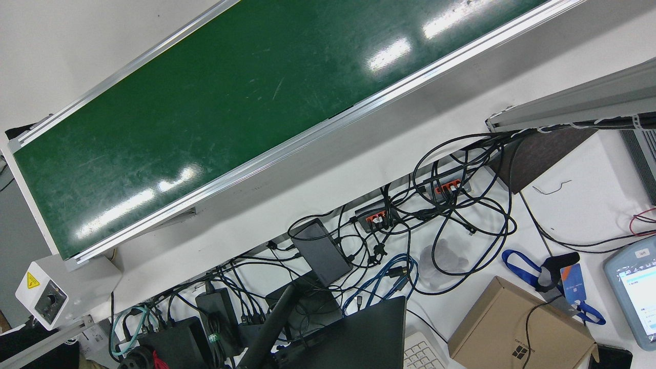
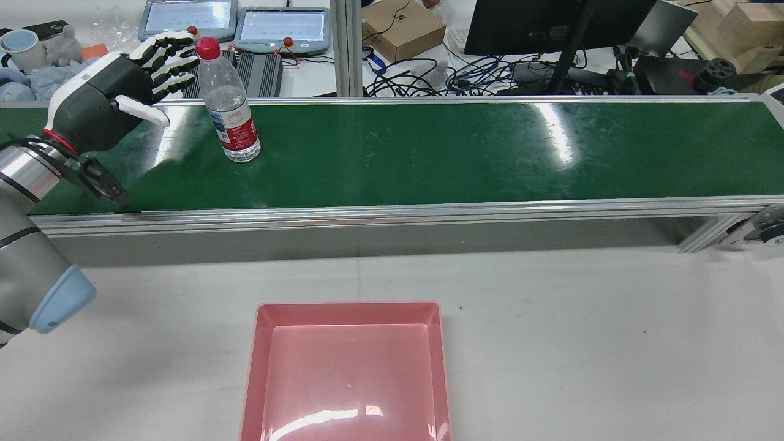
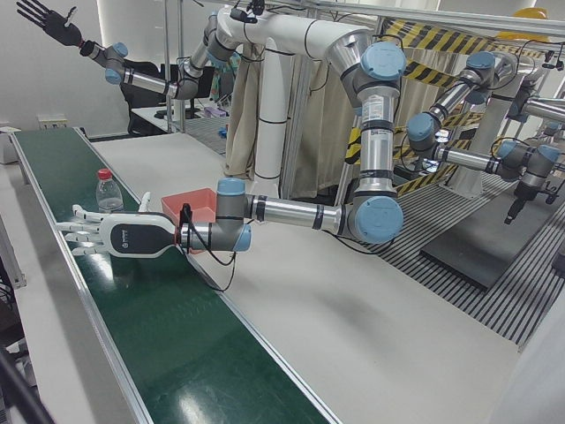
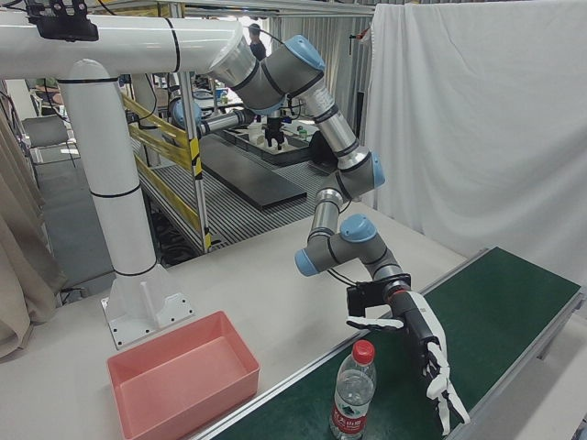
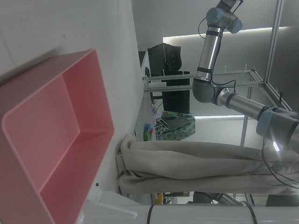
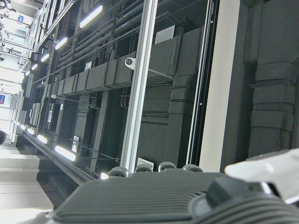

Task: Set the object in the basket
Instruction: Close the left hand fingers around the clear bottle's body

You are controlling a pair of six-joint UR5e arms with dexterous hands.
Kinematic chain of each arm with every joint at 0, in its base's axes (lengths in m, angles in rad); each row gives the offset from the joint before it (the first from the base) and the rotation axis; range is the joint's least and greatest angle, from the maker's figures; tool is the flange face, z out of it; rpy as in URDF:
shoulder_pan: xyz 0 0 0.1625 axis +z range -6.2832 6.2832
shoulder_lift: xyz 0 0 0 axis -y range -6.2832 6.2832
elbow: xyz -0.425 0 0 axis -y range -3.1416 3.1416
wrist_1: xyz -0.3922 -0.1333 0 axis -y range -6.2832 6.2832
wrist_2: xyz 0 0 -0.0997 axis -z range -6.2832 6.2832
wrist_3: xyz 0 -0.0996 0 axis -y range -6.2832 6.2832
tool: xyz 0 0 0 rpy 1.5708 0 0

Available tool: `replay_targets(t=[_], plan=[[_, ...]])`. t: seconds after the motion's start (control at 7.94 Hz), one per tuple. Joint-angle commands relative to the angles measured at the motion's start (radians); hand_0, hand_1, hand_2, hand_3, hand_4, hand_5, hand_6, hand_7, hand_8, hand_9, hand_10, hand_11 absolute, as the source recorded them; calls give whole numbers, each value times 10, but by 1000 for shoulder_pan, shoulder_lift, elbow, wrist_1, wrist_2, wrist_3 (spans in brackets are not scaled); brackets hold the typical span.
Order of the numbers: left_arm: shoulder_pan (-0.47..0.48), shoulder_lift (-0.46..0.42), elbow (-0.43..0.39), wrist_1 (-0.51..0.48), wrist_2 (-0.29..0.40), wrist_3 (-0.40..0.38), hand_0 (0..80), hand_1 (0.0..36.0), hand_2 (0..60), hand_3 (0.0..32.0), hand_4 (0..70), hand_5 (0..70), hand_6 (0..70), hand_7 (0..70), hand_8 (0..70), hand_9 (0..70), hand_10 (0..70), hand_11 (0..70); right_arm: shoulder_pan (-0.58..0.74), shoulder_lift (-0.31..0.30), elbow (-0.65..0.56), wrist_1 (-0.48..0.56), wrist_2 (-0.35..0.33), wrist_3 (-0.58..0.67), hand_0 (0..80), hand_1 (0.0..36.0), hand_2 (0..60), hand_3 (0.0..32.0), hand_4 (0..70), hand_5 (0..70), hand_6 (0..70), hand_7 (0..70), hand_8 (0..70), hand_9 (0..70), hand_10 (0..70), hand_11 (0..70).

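- The green conveyor belt (image 2: 429, 153) runs across the far side of the white bench (image 2: 582, 343); apart from 1 bottle near its left end, its surface is bare.
- The pink basket (image 2: 263, 367) sits on the bench at the near edge, well apart from the belt and holding nothing yet.
- The left hand (image 2: 131, 73) hovers over the belt with fingers spread, palm toward the bottle, just beside it and not touching.
- The water bottle (image 2: 229, 104), clear with a red cap, stands upright on the belt.
- The step in hand looks like the approach; next the hand must close around the bottle's body, lift, and carry it to the basket.
- The right hand (image 3: 48, 19) is raised high, away from the work, fingers spread.
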Motion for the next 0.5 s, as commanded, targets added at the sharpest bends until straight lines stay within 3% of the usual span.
replay_targets(t=[0.0,0.25,0.38], plan=[[3,-23,2,20,0,44,563,54,0,114,37,316,31,33,97,107,55,93,0,0,0,0,0,0,0,0,0,0,0,0,0,0,0,0,0,0],[3,-42,4,25,2,44,557,53,0,110,34,316,33,34,96,108,53,90,0,0,0,0,0,0,0,0,0,0,0,0,0,0,0,0,0,0],[6,-45,4,29,0,44,555,54,0,98,72,323,47,41,117,124,56,94,0,0,0,0,0,0,0,0,0,0,0,0,0,0,0,0,0,0]])
